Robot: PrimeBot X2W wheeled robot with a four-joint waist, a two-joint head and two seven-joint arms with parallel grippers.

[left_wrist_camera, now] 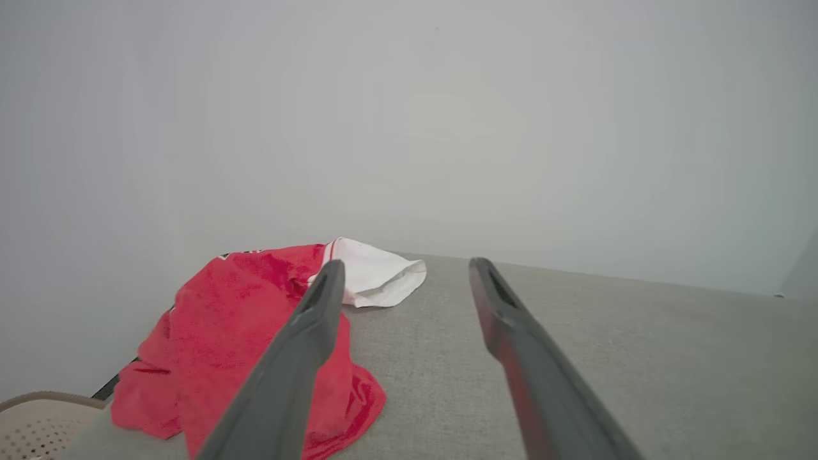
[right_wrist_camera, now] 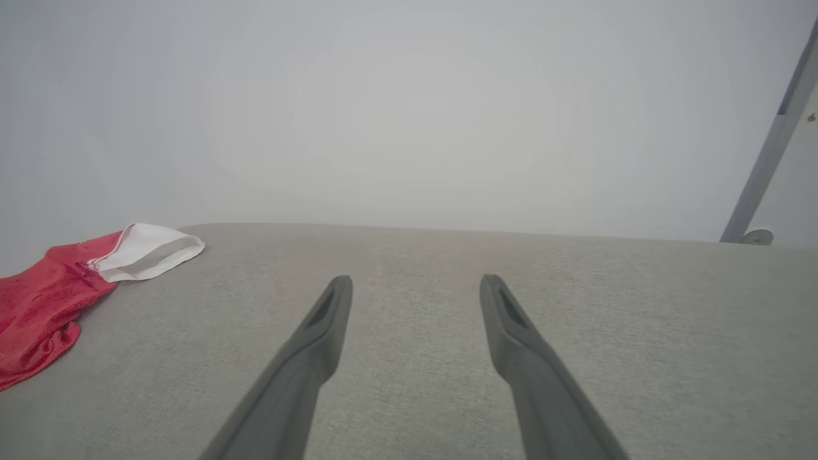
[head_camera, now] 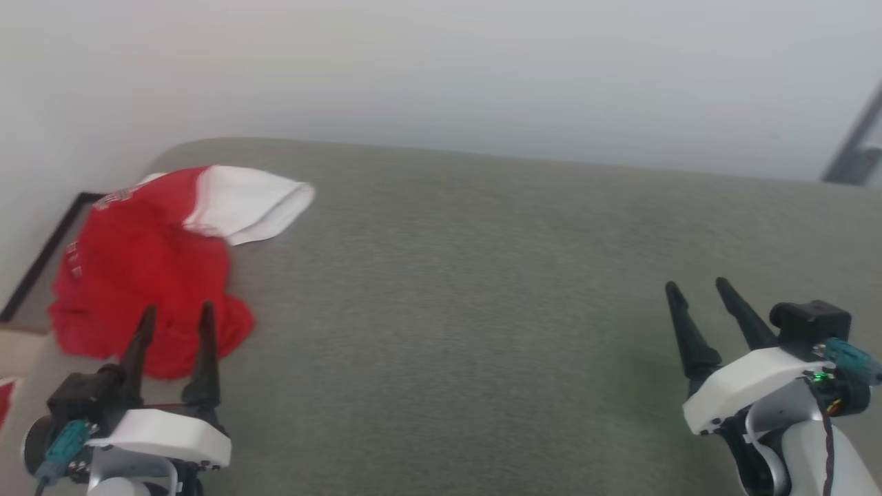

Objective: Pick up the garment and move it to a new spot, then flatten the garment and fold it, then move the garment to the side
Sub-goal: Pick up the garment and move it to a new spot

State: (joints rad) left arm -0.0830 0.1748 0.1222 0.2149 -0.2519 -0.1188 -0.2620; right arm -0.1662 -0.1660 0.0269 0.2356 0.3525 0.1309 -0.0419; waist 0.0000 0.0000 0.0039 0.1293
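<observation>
The garment (head_camera: 141, 265) lies crumpled at the far left corner of the grey table (head_camera: 482, 310), red with one white sleeve (head_camera: 251, 203) spread toward the right. My left gripper (head_camera: 177, 312) hovers open just in front of the heap's near edge, nothing between its fingers. In the left wrist view the garment (left_wrist_camera: 223, 338) sits ahead and left, partly behind the left finger (left_wrist_camera: 300, 358). My right gripper (head_camera: 696, 288) stands open at the lower right, far from the cloth. Its wrist view shows the garment (right_wrist_camera: 45, 300) at the far left edge.
A pale wall rises behind the table. A beige perforated basket (left_wrist_camera: 35, 425) sits beyond the table's left edge, near a dark-framed strip (head_camera: 41, 255). A grey slanted pole (right_wrist_camera: 767, 147) stands at the far right.
</observation>
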